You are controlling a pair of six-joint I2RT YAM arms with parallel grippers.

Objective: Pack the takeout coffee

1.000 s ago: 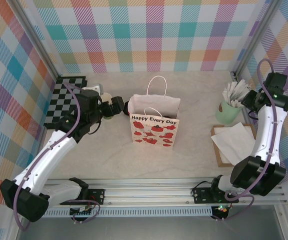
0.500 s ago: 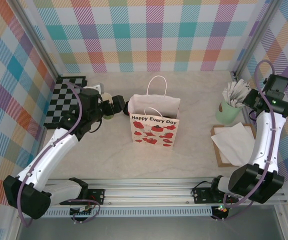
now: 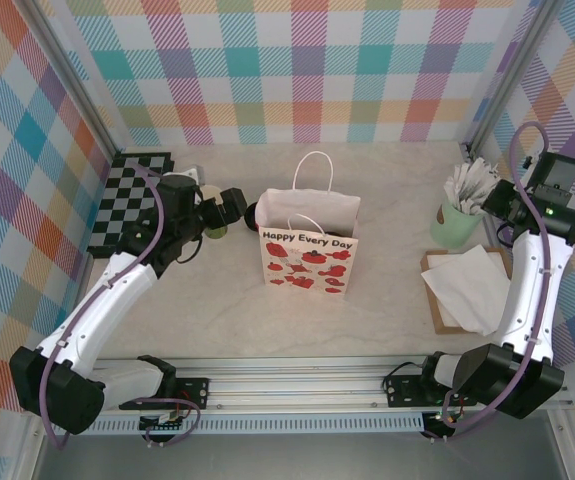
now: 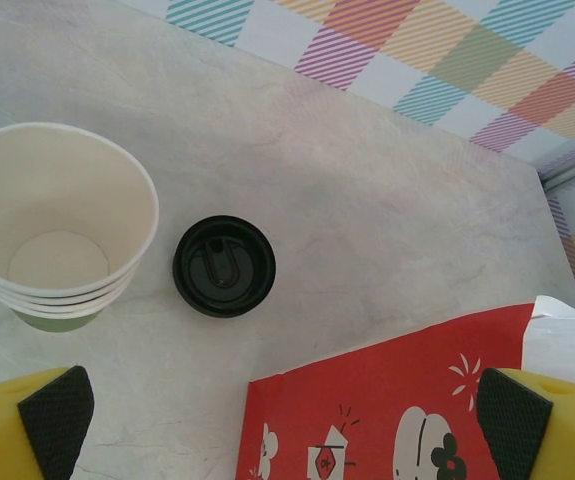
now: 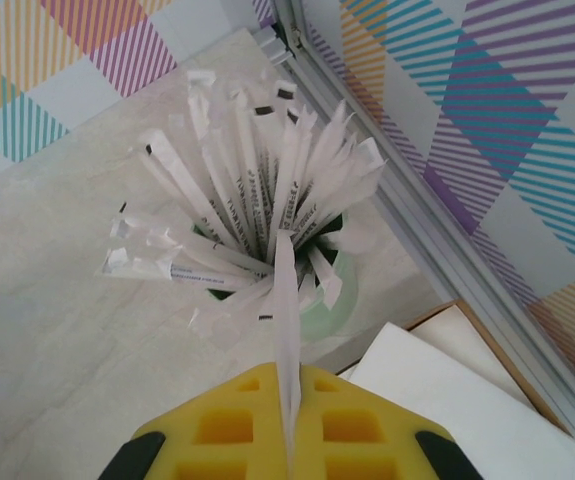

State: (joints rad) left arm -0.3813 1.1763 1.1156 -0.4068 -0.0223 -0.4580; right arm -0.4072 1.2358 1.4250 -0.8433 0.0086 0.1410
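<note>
**Item 1:** takeout coffee (image 4: 224, 266) lid. Loose black lid, flat on the table (image 4: 387, 200), with no cup under it. It lies just beside the stack of lidless cups (image 4: 62, 215) and near the red-printed paper bag (image 4: 367, 410).
**Left gripper** (image 4: 285, 425): jaws spread wide, holding nothing, above the lid and the bag's edge.
**Right gripper** (image 5: 289, 410): pinched closed on 1 white wrapped stick (image 5: 285, 290), whose far end reaches into the mint cup (image 5: 317, 320).
</note>
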